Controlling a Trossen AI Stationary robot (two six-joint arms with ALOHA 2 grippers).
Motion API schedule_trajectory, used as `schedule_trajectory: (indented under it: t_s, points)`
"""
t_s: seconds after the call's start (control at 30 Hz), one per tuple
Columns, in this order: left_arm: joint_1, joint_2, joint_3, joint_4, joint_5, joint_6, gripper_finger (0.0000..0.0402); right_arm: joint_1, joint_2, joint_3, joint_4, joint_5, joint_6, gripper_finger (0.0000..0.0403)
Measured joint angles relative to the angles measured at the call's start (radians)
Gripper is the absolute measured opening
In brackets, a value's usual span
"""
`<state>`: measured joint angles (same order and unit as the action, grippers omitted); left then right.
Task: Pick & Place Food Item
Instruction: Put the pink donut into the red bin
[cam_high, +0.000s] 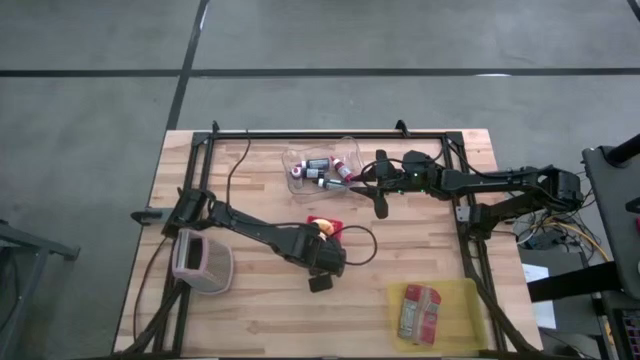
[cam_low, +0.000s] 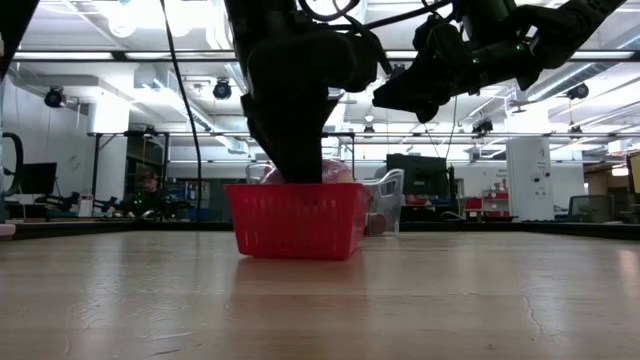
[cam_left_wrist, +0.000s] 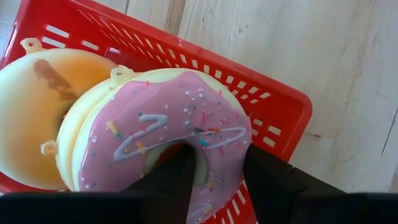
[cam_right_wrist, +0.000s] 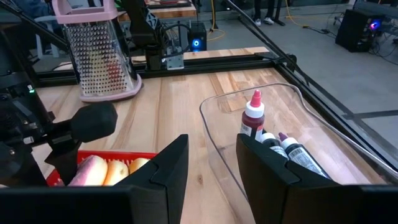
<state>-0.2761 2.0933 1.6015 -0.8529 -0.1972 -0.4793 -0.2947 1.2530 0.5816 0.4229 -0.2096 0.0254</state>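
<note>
Left wrist view: pink donut (cam_left_wrist: 174, 134) sits in red basket (cam_left_wrist: 273, 115) beside two orange donuts (cam_left_wrist: 31, 118), three total. Left gripper (cam_left_wrist: 214, 180) reaches down, fingers straddling the pink donut's edge, grip unclear. Right gripper (cam_right_wrist: 211, 168) hovers parted and empty by clear bin (cam_right_wrist: 280, 112) of four bottles (cam_right_wrist: 252, 121).

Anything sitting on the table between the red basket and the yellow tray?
No. In the high view the stretch of wood from the red basket to the yellow tray is bare, apart from the left gripper hanging over its basket end.

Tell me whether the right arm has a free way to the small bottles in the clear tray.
Probably yes: the right gripper hangs beside the clear tray, nothing between it and the small bottles; the left gripper is off at the red basket.
</note>
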Motion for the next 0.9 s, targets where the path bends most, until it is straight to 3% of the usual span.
schedule_trajectory:
  t_s: [0.37, 0.9]
  points:
    - [0.000, 0.000, -0.002, 0.008, 0.004, 0.000, 0.0197, 0.000, 0.000, 0.000, 0.000, 0.000, 0.000, 0.0130]
    - [0.000, 0.000, -0.003, 0.007, 0.004, 0.000, 0.0202, 0.000, 0.000, 0.000, 0.000, 0.000, 0.000, 0.0130]
